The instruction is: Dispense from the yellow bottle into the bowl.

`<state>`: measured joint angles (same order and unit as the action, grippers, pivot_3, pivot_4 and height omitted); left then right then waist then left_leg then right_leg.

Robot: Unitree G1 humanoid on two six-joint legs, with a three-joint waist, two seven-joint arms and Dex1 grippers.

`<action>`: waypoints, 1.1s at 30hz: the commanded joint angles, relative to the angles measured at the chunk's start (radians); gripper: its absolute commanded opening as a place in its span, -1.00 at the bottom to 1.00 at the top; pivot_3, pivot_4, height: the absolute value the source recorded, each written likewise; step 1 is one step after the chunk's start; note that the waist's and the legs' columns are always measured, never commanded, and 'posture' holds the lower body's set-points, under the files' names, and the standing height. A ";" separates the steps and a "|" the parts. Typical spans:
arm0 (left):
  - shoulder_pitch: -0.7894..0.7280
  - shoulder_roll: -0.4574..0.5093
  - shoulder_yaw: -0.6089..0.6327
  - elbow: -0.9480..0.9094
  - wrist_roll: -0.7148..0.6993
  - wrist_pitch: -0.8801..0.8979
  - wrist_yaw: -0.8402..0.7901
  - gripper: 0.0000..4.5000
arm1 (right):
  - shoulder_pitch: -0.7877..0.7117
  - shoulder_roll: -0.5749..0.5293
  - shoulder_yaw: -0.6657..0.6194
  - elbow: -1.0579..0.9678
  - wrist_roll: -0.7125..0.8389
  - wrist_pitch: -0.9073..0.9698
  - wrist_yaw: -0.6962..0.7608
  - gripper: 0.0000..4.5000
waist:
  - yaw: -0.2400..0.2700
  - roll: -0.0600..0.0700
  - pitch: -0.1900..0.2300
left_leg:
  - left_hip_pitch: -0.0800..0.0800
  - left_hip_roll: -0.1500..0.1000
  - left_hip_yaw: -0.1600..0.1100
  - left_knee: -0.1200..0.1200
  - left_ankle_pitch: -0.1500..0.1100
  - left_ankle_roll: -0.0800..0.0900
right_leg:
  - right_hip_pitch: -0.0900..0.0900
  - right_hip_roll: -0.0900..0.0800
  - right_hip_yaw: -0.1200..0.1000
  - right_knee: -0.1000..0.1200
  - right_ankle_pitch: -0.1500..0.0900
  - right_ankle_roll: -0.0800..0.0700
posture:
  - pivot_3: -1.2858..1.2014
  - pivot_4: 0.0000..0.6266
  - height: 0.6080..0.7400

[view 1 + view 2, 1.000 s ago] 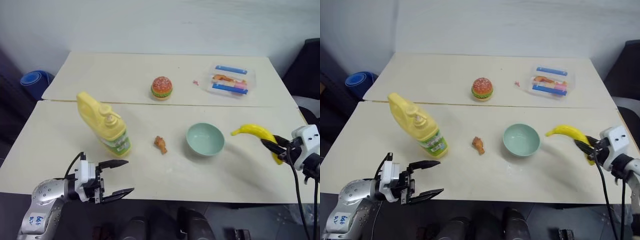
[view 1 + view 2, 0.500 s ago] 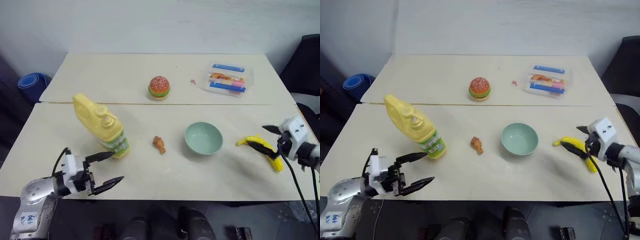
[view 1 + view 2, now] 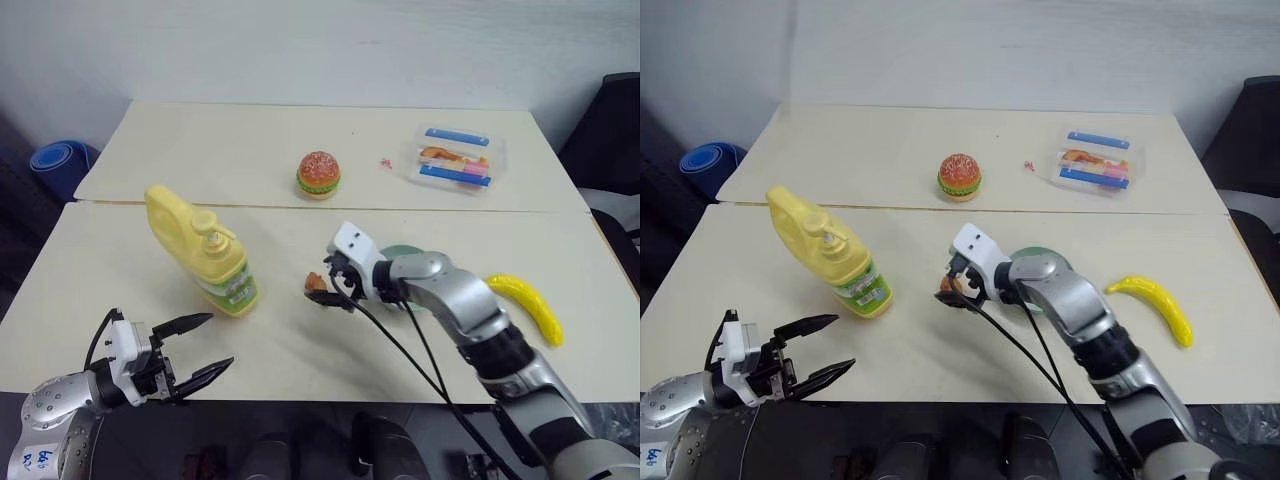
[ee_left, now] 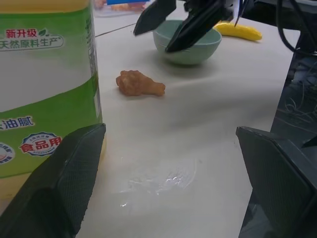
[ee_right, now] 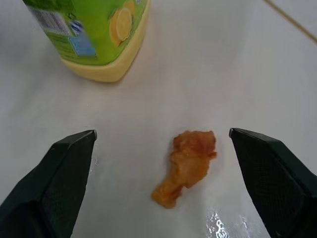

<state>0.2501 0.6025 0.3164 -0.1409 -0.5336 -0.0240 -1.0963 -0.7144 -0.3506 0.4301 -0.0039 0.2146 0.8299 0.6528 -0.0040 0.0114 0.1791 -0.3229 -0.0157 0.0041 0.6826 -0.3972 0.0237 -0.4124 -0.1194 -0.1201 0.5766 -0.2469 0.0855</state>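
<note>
The yellow bottle point(image 3: 203, 251) stood upright on the bench point(image 3: 120, 250), at about nine o'clock from the bowl point(image 3: 405, 257), the two well apart. Between them lay a small fried-chicken toy point(image 5: 185, 166). The right hand point(image 3: 327, 290) hung just over that toy, fingers spread wide and gripping nothing (an odd spot, given the job). The left hand point(image 3: 197, 348) sat at the bench's near edge, at roughly seven o'clock from the bottle, fingers apart and empty, near the label but not touching. As I judged it, nothing was done yet: the pump was untouched and nothing could be seen in what showed of the bowl. Everything was left: bringing bottle and bowl together, then pressing the pump. A banana point(image 3: 528, 305) lay at four o'clock from the bowl, out of play.
</note>
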 commanded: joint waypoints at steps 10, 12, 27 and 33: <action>0.007 0.006 0.022 0.005 -0.009 -0.024 -0.006 1.00 | -0.048 0.161 0.047 0.297 -0.122 -0.170 0.016 -0.04 | -0.025 0.000 0.000 | 0.001 0.003 0.001 0.000 0.001 -0.003 | -0.001 0.004 0.000 0.003 0.000 0.000 | 0.03 -0.52 1.00; 0.006 0.004 0.022 0.005 -0.009 -0.026 -0.004 1.00 | -0.047 0.156 0.023 0.270 -0.112 -0.159 0.027 -0.32 | -0.026 0.000 0.000 | 0.001 0.003 0.001 0.000 0.001 -0.003 | -0.001 0.004 0.000 0.004 0.000 0.000 | 0.03 -0.52 1.00; -0.064 0.000 -0.080 -0.104 -0.005 -0.020 -0.030 1.00 | 0.345 -0.424 -0.592 -0.125 0.109 -0.357 0.342 -0.32 | 0.020 0.001 0.000 | 0.001 0.003 0.001 0.000 -0.001 0.000 | 0.002 0.003 0.000 -0.003 0.001 0.001 | 0.03 -0.52 1.00; -0.090 0.003 -0.128 -0.104 0.001 -0.005 -0.031 1.00 | 0.549 -0.535 -0.697 0.286 0.010 -0.715 0.361 -0.32 | 0.010 0.002 0.001 | 0.004 0.004 0.007 0.000 -0.001 0.000 | 0.003 0.004 0.004 -0.004 0.001 0.001 | 0.03 -0.52 1.00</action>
<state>0.1596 0.5996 0.1899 -0.2245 -0.5316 -0.0257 -1.1234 -0.1751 -0.8563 -0.2273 0.2154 0.2429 0.2142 1.0052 0.0062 0.0131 0.1803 -0.3183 -0.0121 0.0119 0.6826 -0.3981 0.0233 -0.4095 -0.1149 -0.1149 0.5736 -0.2461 0.0869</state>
